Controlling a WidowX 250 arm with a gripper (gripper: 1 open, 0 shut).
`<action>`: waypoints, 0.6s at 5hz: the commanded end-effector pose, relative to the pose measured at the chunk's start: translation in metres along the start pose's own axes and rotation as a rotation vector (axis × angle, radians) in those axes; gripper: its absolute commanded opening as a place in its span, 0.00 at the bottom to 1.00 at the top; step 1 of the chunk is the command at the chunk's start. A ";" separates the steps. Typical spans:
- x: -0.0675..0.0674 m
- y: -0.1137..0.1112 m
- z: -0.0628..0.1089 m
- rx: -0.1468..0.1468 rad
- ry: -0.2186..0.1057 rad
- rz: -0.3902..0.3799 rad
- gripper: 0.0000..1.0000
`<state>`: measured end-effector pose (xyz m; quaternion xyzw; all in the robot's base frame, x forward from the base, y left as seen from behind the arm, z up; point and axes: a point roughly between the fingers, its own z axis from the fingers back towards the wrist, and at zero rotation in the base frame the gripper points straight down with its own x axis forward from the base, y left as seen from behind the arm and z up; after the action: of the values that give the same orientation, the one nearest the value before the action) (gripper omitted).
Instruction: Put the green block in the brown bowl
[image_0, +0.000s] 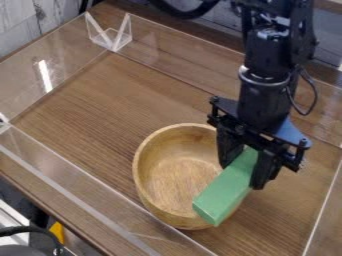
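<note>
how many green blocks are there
1. The green block is clamped in the gripper, tilted, its lower end over the near right rim of the brown bowl. No others show; the arm may hide some table.

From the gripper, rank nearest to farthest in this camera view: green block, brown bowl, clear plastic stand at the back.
1. Green block, held in the gripper, slanting down over the bowl's right rim.
2. Brown bowl, just below and left.
3. Clear stand, far back left.

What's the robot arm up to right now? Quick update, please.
Gripper shut on green block. Block hangs tilted over the right rim of the brown bowl, not released. Nothing in the way.
</note>
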<state>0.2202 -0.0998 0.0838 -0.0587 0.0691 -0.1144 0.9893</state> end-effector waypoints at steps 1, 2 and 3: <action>0.001 -0.003 0.010 0.001 -0.048 -0.007 0.00; 0.000 -0.004 0.008 0.003 -0.048 -0.002 0.00; 0.000 -0.005 0.006 0.005 -0.049 0.001 0.00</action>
<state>0.2178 -0.1016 0.0793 -0.0549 0.0675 -0.1063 0.9905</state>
